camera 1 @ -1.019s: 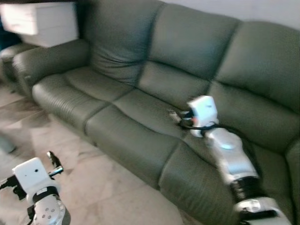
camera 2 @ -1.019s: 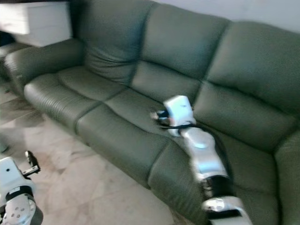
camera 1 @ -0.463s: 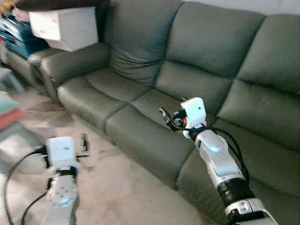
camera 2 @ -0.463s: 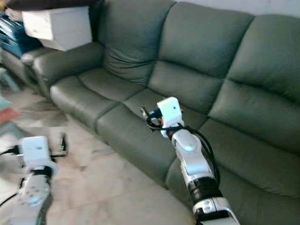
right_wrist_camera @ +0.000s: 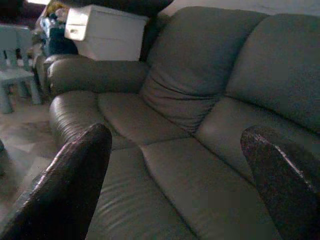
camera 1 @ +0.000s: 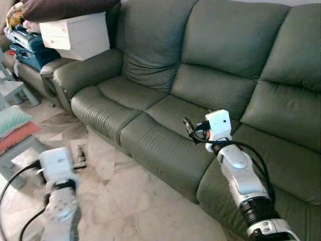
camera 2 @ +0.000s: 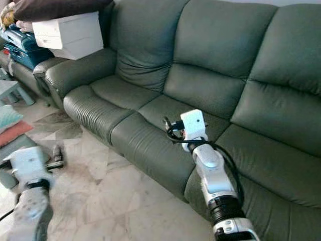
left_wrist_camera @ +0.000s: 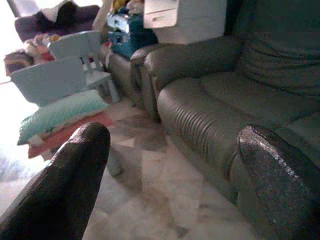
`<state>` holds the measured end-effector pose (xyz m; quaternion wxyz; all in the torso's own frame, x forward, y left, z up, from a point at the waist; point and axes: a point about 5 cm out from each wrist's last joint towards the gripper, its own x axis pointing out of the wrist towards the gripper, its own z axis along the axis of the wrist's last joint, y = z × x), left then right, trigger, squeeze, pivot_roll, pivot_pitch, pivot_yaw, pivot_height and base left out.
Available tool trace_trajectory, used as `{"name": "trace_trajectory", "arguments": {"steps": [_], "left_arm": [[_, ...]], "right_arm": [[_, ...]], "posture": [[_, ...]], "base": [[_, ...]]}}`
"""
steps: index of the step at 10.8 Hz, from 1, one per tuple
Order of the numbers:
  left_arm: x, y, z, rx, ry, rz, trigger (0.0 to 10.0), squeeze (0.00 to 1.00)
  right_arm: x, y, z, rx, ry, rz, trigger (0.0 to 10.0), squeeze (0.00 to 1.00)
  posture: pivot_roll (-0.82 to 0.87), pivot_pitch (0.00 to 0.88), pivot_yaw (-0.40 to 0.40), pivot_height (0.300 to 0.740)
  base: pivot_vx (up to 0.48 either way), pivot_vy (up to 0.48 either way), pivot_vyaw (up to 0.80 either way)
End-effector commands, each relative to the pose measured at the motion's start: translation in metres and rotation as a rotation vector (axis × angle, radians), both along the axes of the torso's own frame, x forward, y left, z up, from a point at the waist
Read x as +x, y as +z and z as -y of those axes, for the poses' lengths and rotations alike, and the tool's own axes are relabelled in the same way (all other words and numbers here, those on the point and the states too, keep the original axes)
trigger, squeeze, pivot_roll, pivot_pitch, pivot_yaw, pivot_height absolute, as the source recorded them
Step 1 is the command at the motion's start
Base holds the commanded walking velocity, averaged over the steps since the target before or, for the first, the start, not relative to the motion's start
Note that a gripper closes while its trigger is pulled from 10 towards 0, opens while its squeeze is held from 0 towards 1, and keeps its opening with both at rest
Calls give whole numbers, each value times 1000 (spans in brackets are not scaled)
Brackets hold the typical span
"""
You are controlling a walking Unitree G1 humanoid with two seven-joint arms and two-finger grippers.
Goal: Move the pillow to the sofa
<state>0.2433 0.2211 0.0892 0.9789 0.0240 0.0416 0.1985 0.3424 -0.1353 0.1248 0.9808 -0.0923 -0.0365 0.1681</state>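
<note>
Dark green leather 3-seat sofa [camera 1: 200,95] runs diagonally, left arm far-left, right end near-right. All 3 seat cushions are bare. Front seat edge runs from far-left down toward near-right, with pale marble-tile floor [camera 1: 145,201] in front of it.

Right gripper [camera 1: 188,126] hangs over the middle seat, just past the seat's front edge, arm reaching in from near-right across the right seat. Fingers spread wide in the right wrist view, 2 black tips [right_wrist_camera: 65,185] at the frame sides with sofa between them, holding nothing.

Left gripper [camera 1: 79,156] is held up over the floor, near-left, well apart from the sofa front. Its fingers [left_wrist_camera: 60,185] are also wide apart and hold nothing; the left wrist view looks along the floor toward the sofa's left arm.

Pillow: mint-green soft pillow [camera 1: 11,120] sits at the far-left frame edge, stacked on a salmon-pink cushion [camera 1: 17,136]. In the left wrist view both show as a stack [left_wrist_camera: 60,112] on a pale blue plastic child's chair [left_wrist_camera: 70,67]. Stack is off the sofa, left of the left gripper, floor between them.

Clutter on the far-left: white rectangular box [camera 1: 75,35] resting over the sofa's left arm, a dark maroon fabric bundle [camera 1: 65,7] on top of it, a blue case [camera 1: 27,47] behind.

Open floor strip between the left gripper and the sofa front. The tile goes darker and stained close to the left seat edge [camera 2: 60,128].
</note>
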Motion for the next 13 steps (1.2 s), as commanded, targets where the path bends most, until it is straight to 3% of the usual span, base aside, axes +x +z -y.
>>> {"name": "trace_trajectory", "arguments": {"steps": [1,5,7,13], "left_arm": [[-6,-3,-4,19,1,-17,10000,0],[-6,-1,-7,25,36,-1,10000,0],[-6,5,-17,36,105,28,10000,0],[-12,4,-22,54,125,13,10000,0]], "right_arm": [[4,10,-16,2,57,35,10000,0],[2,8,-17,4,51,33,10000,0],[3,10,-18,11,57,37,10000,0],[-1,7,-22,14,74,36,10000,0]], "posture": [[-116,0,62,740],[-124,5,68,740],[-122,8,68,740],[-125,28,72,740]], "base": [[0,0,800],[0,0,800],[0,0,800],[0,0,800]]}}
